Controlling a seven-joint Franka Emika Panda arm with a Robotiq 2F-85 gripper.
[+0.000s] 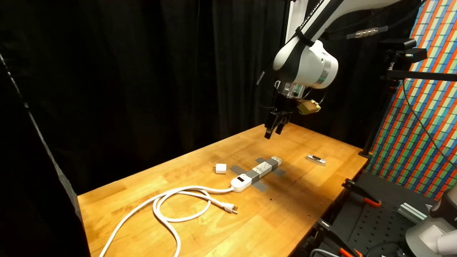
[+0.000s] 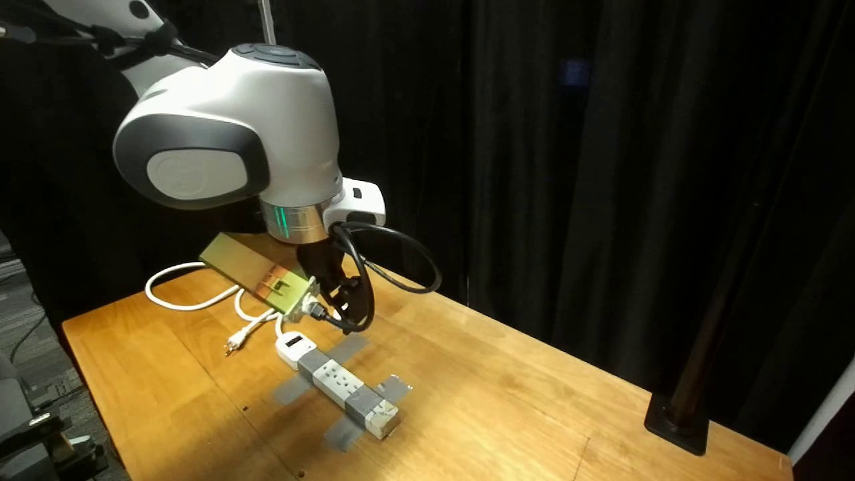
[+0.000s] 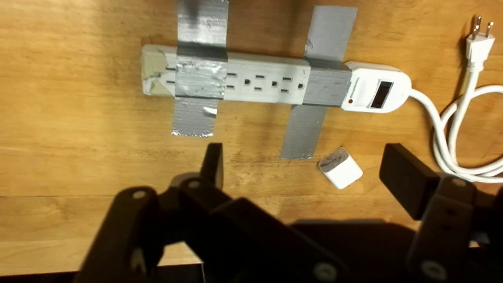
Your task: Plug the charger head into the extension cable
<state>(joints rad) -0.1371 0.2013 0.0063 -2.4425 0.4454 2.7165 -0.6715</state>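
The charger head [image 1: 221, 168], a small white block, lies on the table beside the socket bar, its prongs pointing away from the bar. In the wrist view the charger head [image 3: 341, 169] lies between and below the fingers, nearer the right finger. The extension cable's white socket bar [image 1: 263, 169] is taped to the table, with outlets facing up in the wrist view [image 3: 267, 80]. Its white cord [image 1: 192, 187] lies in loops. My gripper [image 1: 274, 132] is open and empty above the table; its wide-spread fingers also show in the wrist view [image 3: 304, 167]. In an exterior view the arm mostly hides the charger head.
Grey tape strips [image 3: 300, 131] cross the bar. The cable's own plug [image 1: 229, 207] lies on the table [image 1: 271, 217]. A small silver and dark item [image 1: 316, 160] lies beyond the bar. A black stand base [image 2: 676, 424] is at a table edge. Clamps [image 1: 360, 192] grip another edge.
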